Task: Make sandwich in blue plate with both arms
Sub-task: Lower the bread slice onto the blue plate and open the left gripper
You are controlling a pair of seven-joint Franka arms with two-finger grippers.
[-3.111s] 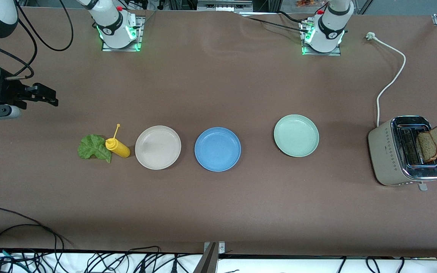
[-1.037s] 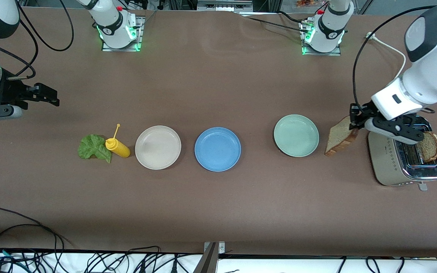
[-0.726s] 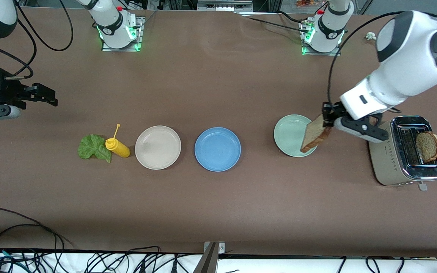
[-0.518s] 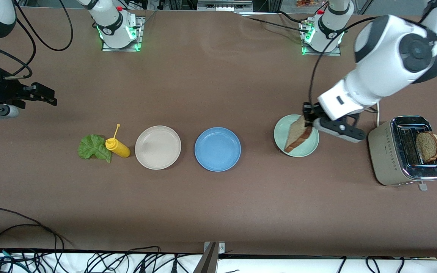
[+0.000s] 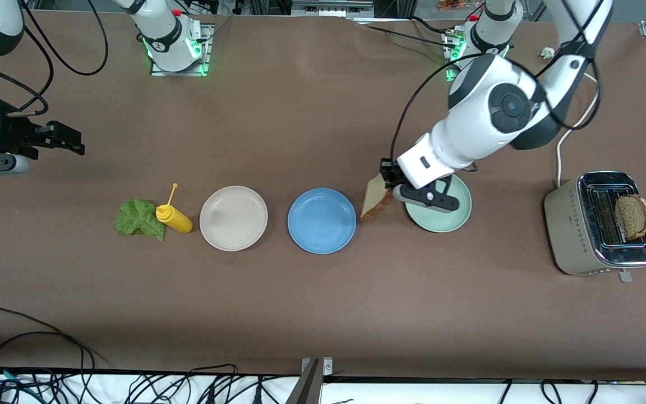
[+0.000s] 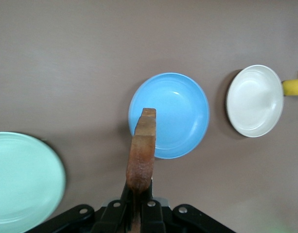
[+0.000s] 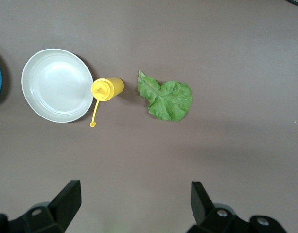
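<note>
The left gripper [image 5: 383, 197], jaws clamped on 1 bread slice [image 5: 373, 198], should centre over the blue plate [image 5: 321, 220], then lower it flat. The right gripper [image 5: 70, 143] waits, jaws wide, above the table [image 5: 300, 303].

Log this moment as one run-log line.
left hand: shut on bread slice, beside blue plate | right hand: open, waiting | plate: bare

Left gripper [image 5: 386, 188] clamps bread slice [image 5: 374, 202] over table between blue plate [image 5: 322, 220] and green plate [image 5: 457, 216]; right gripper [image 5: 68, 140] waits, spread.
</note>
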